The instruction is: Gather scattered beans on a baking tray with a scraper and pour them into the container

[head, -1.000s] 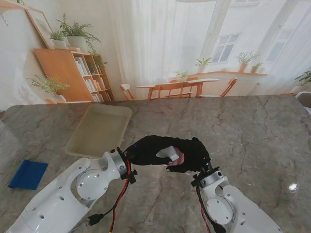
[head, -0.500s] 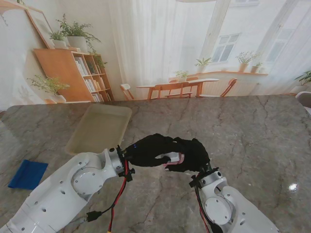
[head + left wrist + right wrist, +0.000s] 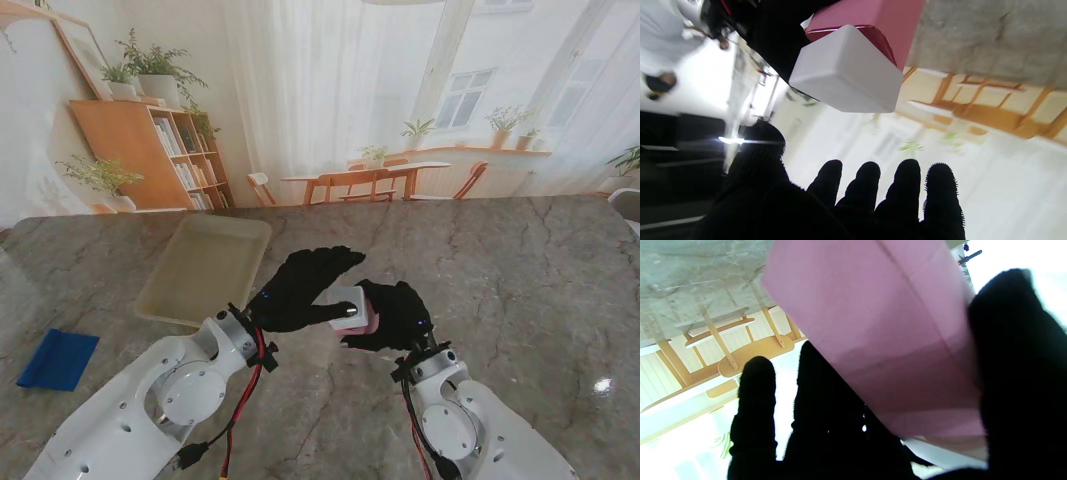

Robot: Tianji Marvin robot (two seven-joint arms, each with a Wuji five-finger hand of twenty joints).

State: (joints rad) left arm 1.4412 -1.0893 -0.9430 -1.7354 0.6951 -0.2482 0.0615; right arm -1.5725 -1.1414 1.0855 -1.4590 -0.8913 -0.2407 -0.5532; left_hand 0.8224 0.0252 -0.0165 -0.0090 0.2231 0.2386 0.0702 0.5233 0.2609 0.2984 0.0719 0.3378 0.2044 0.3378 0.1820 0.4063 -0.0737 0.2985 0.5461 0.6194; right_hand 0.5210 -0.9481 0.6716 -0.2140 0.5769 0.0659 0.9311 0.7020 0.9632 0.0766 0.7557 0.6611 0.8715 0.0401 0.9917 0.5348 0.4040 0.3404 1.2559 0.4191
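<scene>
My right hand (image 3: 398, 315) is shut on a pink container (image 3: 365, 318) with a white lid (image 3: 345, 298), held above the table just in front of me. In the right wrist view the pink container (image 3: 880, 330) fills the frame between my black fingers (image 3: 1017, 373). My left hand (image 3: 300, 290) is open beside the lid, with its fingers stretched away from me. The left wrist view shows the white lid (image 3: 846, 73) apart from the spread fingertips (image 3: 867, 186). A pale baking tray (image 3: 205, 265) lies at the far left. The blue scraper (image 3: 57, 360) rests at the left edge. No beans can be made out.
The grey marble table (image 3: 520, 270) stretches to my right and beyond the hands. Shelves, plants and chairs stand past the table's far edge.
My left hand was curled over the container's white lid. It has opened and its fingers now reach away from me, uncovering the lid. The right hand has stayed in place.
</scene>
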